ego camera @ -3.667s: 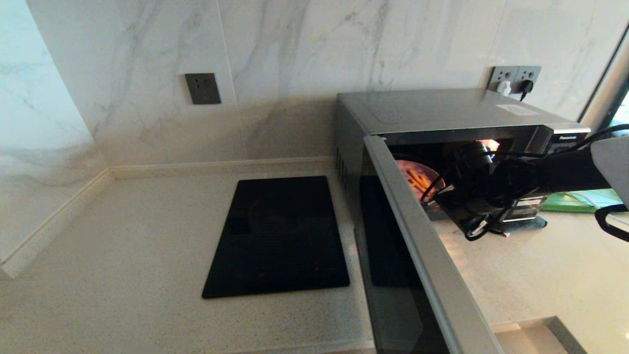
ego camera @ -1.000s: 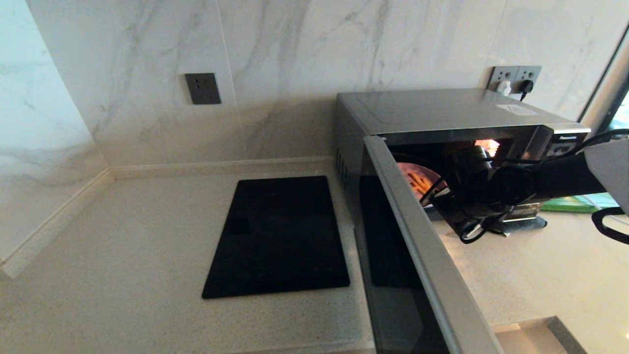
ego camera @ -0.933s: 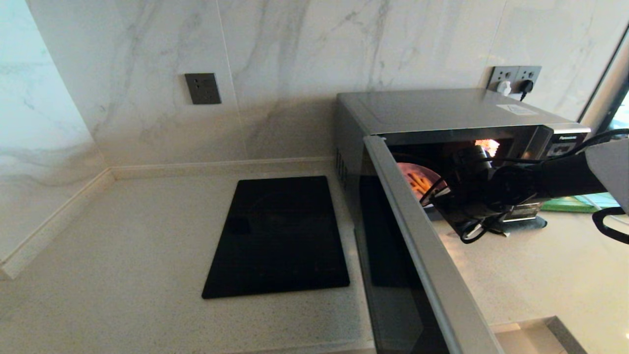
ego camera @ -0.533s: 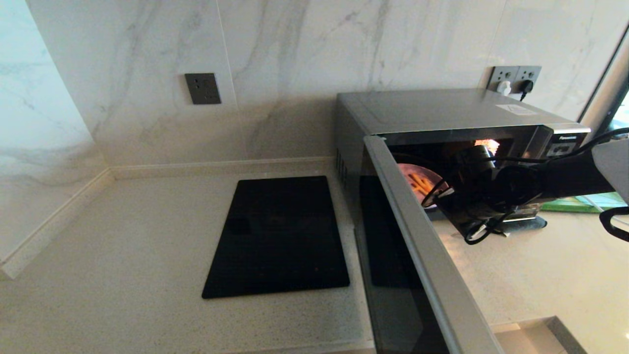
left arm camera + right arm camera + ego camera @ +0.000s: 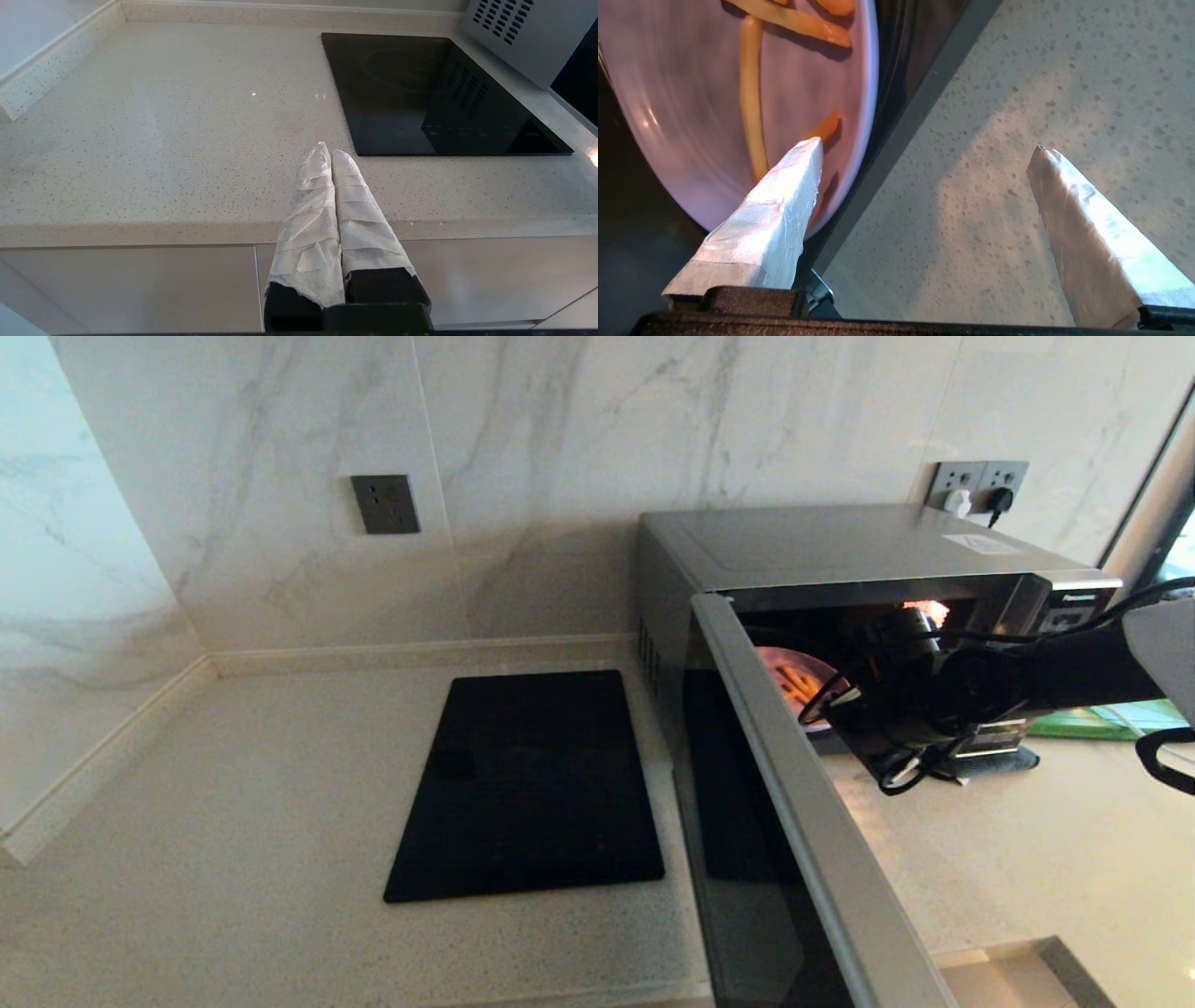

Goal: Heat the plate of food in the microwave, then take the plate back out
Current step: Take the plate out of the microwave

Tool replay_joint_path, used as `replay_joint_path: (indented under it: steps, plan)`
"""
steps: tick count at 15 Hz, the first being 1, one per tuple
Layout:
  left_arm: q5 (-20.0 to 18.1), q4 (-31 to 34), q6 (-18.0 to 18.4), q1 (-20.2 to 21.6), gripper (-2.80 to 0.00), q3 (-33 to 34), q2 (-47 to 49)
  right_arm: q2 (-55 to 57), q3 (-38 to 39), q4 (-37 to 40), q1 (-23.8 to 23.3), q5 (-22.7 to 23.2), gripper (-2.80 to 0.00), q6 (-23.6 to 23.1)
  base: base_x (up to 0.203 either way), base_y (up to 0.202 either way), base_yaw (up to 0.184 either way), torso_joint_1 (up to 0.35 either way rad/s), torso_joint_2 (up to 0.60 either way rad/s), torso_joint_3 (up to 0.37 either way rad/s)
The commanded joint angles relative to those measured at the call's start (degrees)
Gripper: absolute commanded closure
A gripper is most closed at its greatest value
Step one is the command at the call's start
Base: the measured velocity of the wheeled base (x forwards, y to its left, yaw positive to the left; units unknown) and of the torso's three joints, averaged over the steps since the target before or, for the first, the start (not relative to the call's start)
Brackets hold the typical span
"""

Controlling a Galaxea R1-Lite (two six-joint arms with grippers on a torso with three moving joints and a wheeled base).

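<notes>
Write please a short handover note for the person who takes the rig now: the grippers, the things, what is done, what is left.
Right gripper: open at the microwave opening, one finger over the rim of the plate of food, the other over the counter; nothing held.
Left gripper: shut, empty, parked at the counter edge near the cooktop.
Plate: inside the lit cavity, door wide open.
Done: plate is in.
Left: whether heating has run cannot be told; the plate is still to come out.
</notes>
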Motion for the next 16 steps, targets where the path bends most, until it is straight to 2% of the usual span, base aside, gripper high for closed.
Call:
replay_joint_path:
  steps: [1,6,7,16]
  plan:
    - [0.02,-0.02,-0.04,0.01,0.00,0.00,0.09,1.19,-0.58,0.06,0.04,-0.06,-2.80,0.34,0.000,0.000,0.000,0.000,0.00,0.000]
    - [0.02,-0.02,-0.04,0.01,0.00,0.00,0.09,2.40,-0.94,0.06,0.04,-0.06,-2.80,0.30,0.000,0.000,0.000,0.000,0.00,0.000]
    - [0.02,-0.02,-0.04,0.02,0.00,0.00,0.09,2.40,-1.01,0.06,0.04,-0.06,0.00,0.30,0.000,0.000,0.000,0.000,0.00,0.000]
    - [0.02,-0.02,-0.04,0.01,0.00,0.00,0.09,1.22,-1.20,0.06,0.04,-0.15,0.00,0.12,0.000,0.000,0.000,0.000,0.00,0.000]
